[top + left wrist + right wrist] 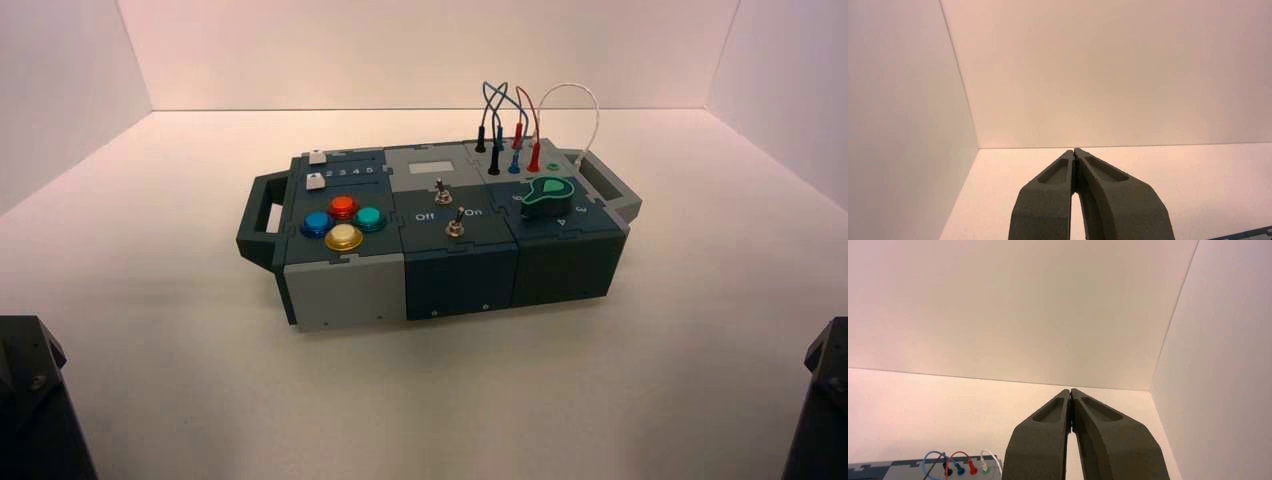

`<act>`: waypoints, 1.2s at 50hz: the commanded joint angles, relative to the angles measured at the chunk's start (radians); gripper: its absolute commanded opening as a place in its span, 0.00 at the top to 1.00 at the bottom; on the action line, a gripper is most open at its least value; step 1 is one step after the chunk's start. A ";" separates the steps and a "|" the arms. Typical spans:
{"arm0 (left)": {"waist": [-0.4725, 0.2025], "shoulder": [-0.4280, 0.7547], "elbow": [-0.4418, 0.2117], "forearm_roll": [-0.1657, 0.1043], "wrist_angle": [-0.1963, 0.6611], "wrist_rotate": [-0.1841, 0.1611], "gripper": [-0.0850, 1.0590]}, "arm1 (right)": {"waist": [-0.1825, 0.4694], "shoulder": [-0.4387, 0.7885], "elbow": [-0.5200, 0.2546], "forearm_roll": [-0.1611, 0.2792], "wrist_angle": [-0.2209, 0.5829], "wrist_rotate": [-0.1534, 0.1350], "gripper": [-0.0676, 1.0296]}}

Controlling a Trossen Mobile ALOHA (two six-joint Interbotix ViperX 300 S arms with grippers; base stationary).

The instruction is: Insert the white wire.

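The white wire (572, 89) rises in a tall arch at the back right of the box (450, 280), beside the blue wires (492, 98) and red wires (527, 105). Its right end comes down near the box's right handle (605, 185). In the right wrist view the white wire (992, 458) shows far off, with a small white plug (984, 467) at a green socket. My left gripper (1074, 150) is shut on nothing, far from the box. My right gripper (1070, 390) is also shut and empty. Both arms sit parked at the near corners, the left arm (30, 400) and the right arm (825, 395).
The box carries four coloured round buttons (343, 222) on its left, two toggle switches (447, 205) in the middle and a green knob (547, 195) on the right. White walls enclose the white table (420, 400) at the back and sides.
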 commanded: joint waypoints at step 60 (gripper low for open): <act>-0.133 0.201 -0.041 0.000 0.043 0.002 0.95 | 0.003 0.221 -0.054 0.078 0.147 0.002 0.96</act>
